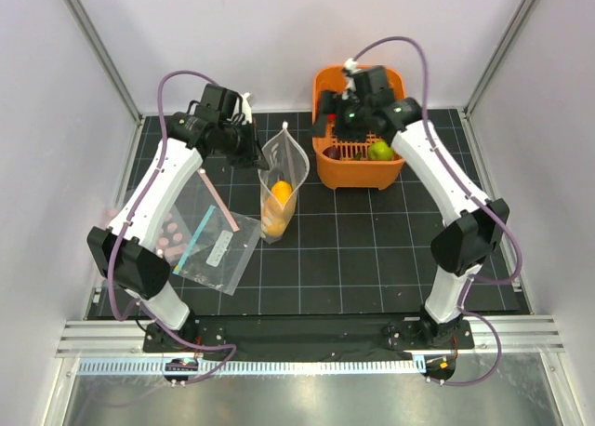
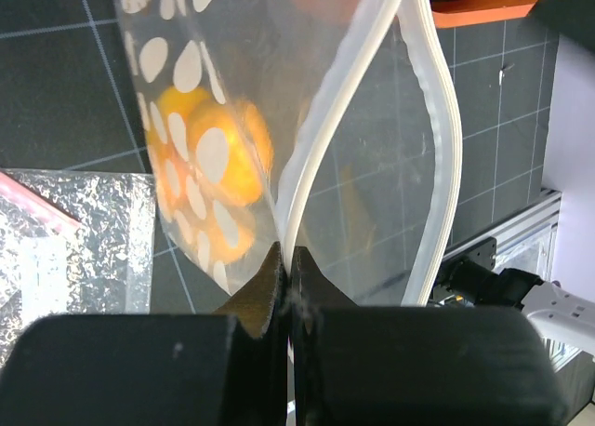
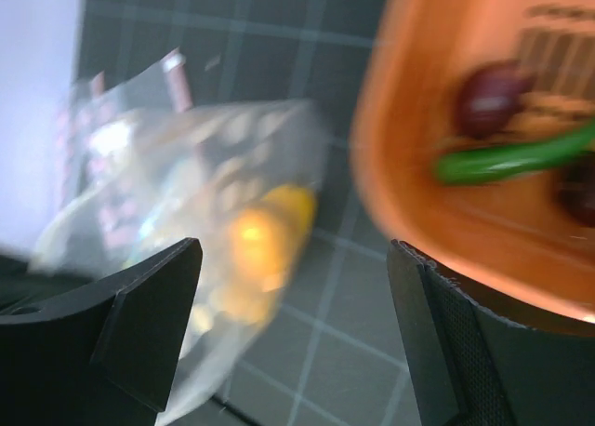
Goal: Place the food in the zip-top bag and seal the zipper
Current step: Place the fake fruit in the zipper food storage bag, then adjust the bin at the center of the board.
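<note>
Currently the left gripper (image 2: pixel 284 259) is clamped on the bag's (image 1: pixel 282 179) zipper (image 2: pixel 448 138) edge, holding the mouth upright and open for loading; mangoes (image 1: pixel 279 198) sit inside. The right gripper (image 3: pixel 296 249), spread wide and empty, hovers over the basket (image 1: pixel 358 177) containing the lime (image 1: pixel 379 151).

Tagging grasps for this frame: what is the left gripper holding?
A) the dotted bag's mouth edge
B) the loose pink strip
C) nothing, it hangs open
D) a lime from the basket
A: in the left wrist view the left gripper has its fingers shut on the zipper edge of the zip-top bag.
</note>
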Controlling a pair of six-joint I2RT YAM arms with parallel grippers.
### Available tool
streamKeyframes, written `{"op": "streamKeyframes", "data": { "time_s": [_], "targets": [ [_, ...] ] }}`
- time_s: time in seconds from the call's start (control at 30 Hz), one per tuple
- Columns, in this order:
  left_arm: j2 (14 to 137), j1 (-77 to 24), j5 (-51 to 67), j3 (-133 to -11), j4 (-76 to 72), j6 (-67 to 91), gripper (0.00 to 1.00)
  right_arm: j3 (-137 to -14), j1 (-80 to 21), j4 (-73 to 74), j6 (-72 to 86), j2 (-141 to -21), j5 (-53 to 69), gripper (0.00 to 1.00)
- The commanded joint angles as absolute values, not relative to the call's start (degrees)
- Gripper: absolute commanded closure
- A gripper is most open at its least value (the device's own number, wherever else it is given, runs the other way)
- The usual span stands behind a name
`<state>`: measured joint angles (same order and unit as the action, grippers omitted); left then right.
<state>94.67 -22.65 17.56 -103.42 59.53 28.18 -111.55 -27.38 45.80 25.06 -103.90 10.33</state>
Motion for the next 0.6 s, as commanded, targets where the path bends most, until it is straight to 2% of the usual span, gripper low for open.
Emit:
{"op": "streamKeyframes", "data": {
  "time_s": [0.0,0.13,0.33,0.57],
  "targets": [
    [92.73,-22.85,17.84,-103.19,57.04,28.48,1.00,-111.46,-20.94,47.37,20.05,-103.01,9.14,0.13],
    [92.64,-22.85,17.23,-102.92,57.04,28.48,1.00,-111.88,-16.98,47.19,18.72,-106.25,9.93,0.18],
    [93.51,-22.85,17.05,-104.76,58.00,27.95,1.00,-116.63,-16.26,53.69,18.36,-114.78,5.01,0.24],
    [95.36,-22.76,15.91,-108.28,59.77,26.37,1.00,-104.17,-16.52,54.14,18.46,-109.79,0.97,0.23]
  ]
}}
